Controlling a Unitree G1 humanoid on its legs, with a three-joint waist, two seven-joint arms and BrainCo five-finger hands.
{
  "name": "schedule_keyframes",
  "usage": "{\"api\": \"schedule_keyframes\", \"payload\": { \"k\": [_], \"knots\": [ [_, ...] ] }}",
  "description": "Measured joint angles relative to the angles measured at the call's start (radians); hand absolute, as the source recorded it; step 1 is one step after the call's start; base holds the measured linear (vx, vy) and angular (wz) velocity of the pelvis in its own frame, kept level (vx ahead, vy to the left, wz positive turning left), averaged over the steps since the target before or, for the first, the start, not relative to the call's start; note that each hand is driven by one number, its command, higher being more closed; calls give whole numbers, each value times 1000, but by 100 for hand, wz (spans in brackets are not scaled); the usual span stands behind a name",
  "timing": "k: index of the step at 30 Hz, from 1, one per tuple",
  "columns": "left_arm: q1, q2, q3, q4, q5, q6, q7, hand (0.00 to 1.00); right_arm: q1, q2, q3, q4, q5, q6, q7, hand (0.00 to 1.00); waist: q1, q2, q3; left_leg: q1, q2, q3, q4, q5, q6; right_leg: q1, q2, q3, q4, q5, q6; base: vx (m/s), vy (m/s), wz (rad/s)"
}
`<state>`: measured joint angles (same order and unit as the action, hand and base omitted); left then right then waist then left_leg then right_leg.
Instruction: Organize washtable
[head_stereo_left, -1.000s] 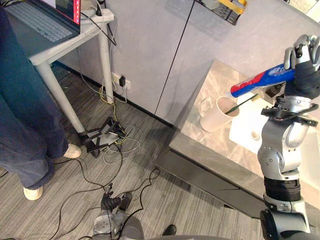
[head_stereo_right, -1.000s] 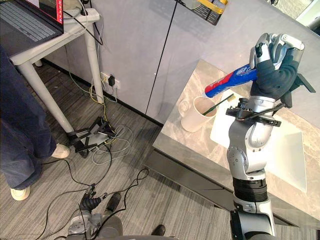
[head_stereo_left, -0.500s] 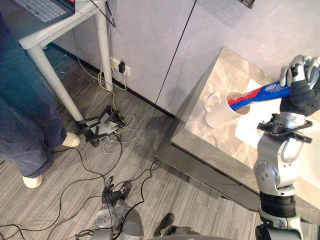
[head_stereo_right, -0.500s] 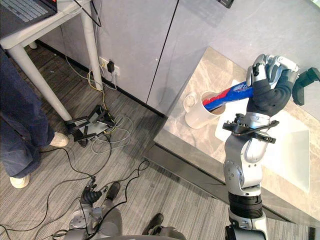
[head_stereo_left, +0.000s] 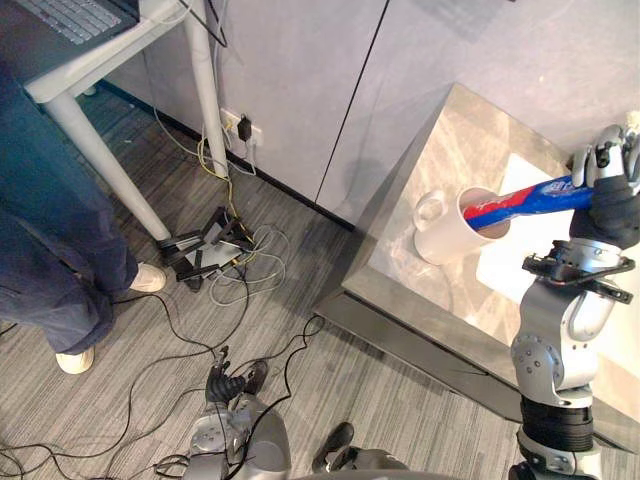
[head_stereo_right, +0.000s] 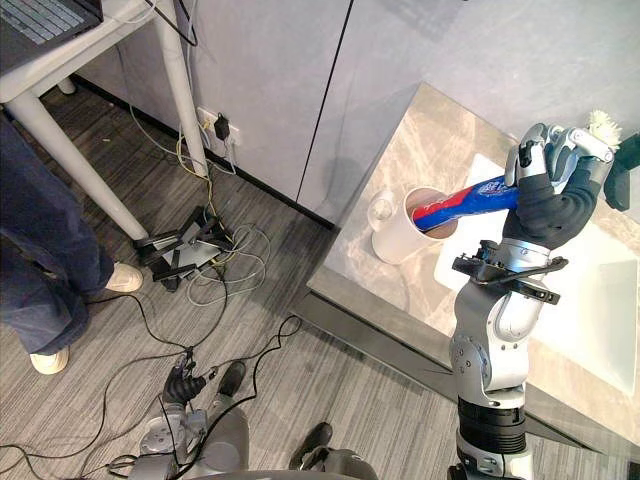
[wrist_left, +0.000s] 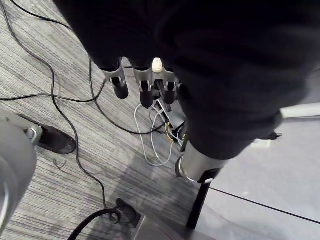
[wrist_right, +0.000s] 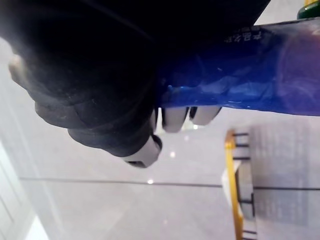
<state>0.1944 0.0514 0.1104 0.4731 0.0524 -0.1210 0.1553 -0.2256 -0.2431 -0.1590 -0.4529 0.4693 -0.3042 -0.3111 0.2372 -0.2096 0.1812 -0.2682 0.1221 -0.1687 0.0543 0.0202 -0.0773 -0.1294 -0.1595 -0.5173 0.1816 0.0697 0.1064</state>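
The tube (head_stereo_right: 465, 201) is blue with a red end, the mug (head_stereo_right: 396, 244) plain white, the desk (head_stereo_right: 430, 130) pale-veined beige-grey marble around a white sink (head_stereo_right: 600, 300), the floor (head_stereo_right: 330, 378) grey with fine streaked grain, the person's trousers (head_stereo_right: 40, 260) dark blue over cream shoes (head_stereo_right: 122, 277), and the right hand (head_stereo_right: 548, 190) dark-covered with silver fingers.

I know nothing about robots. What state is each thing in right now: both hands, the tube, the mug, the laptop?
Right hand: shut on the toothpaste tube, raised over the washtable.
Toothpaste tube: held tilted, red end at the mug's mouth.
White mug: upright on the washtable.
Left hand: open, hanging low above the floor.
Laptop: open, on a white table.
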Motion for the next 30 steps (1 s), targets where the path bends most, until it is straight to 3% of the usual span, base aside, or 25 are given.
{"api": "schedule_keyframes", "payload": {
  "k": [13,14,30],
  "knots": [
    [-1,-3,-22,-14,0,0,0,0,37,1,2,-1,0,4,5,100,5,7,3,-17,3,16,59,-49,0,0,-1,2,3,1,0,28,1,-3],
    [-1,-4,-22,-14,1,0,0,0,40,1,2,-3,0,4,6,0,4,7,3,-17,3,18,59,-50,1,0,-1,2,0,1,-1,45,2,-8],
    [-18,-8,-21,-34,21,0,0,0,78,5,19,-3,1,18,32,0,5,15,-5,-14,23,42,59,-50,4,1,17,21,-33,26,-20,40,5,-5]
  ]
}}
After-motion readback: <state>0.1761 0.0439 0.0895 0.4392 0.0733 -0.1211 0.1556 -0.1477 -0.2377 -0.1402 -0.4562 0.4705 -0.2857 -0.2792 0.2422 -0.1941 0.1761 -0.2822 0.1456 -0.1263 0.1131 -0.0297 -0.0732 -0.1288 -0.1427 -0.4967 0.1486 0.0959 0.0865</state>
